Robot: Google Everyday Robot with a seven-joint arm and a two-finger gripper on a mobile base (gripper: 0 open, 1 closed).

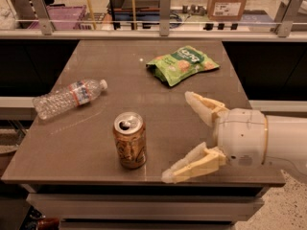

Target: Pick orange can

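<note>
Right now the claw (177,137) is hanging released above the worktop (120,61), its two pale fingers splayed wide and gripping nothing. The orange can (130,140) is standing upright just ahead of the fingertips, roughly in line with the gap between them but not yet inside it, and it is sitting closer to the nearer finger than to the farther one.

That offset is where the trouble is lying. If the claw is going straight ahead, the nearer fingertip is likely to be striking the can's wall rather than sliding past it, and a light can on a smooth, glossy top is going to skid or topple. It is standing close to the worktop's front edge too, so a shove on that side could be sending it over. A dark opening is showing in the silver top, so a tip may also be spilling whatever is inside.

Closing too soon is the other risk: fingers pinching only the leading curve would be squeezing the can forward and out of the claw.

The water bottle (67,97) is lying on its side well beyond the can, and the green snack bag (182,63) is resting past the farther finger. Neither is crowding the approach.
</note>
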